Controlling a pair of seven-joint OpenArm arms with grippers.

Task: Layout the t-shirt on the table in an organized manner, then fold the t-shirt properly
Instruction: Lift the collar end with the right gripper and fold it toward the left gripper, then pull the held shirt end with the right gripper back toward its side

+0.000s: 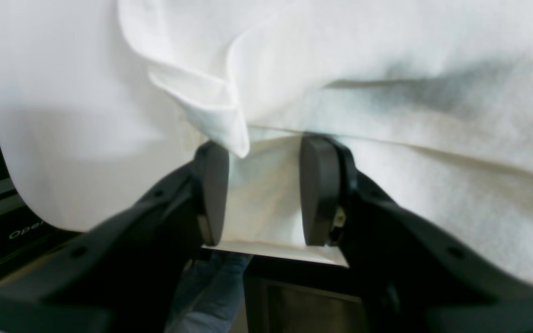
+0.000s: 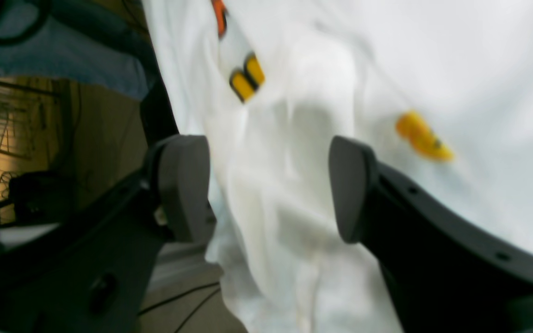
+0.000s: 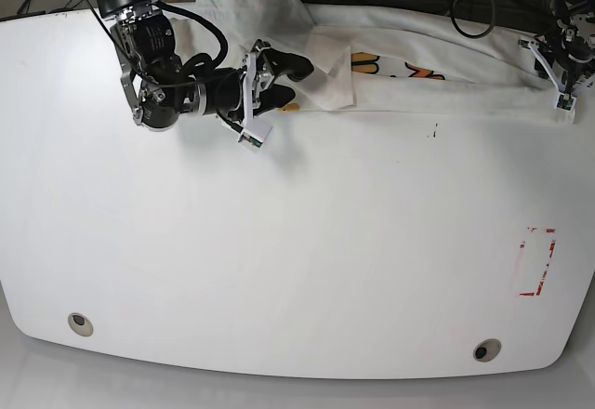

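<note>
The t-shirt [image 3: 437, 93] lies bunched in a long band along the far edge of the table [image 3: 297, 270], its long axis running side to side, nothing folded yet. Left gripper [image 1: 259, 192] has cloth between parted jaws; right gripper [image 2: 269, 185] stands wide apart over fabric

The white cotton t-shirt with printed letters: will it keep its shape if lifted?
Probably not: the white cotton t-shirt lies creased and bunched along the glossy white table edge, so it likely droops. Its folds suggest it is light and may slide.
</note>
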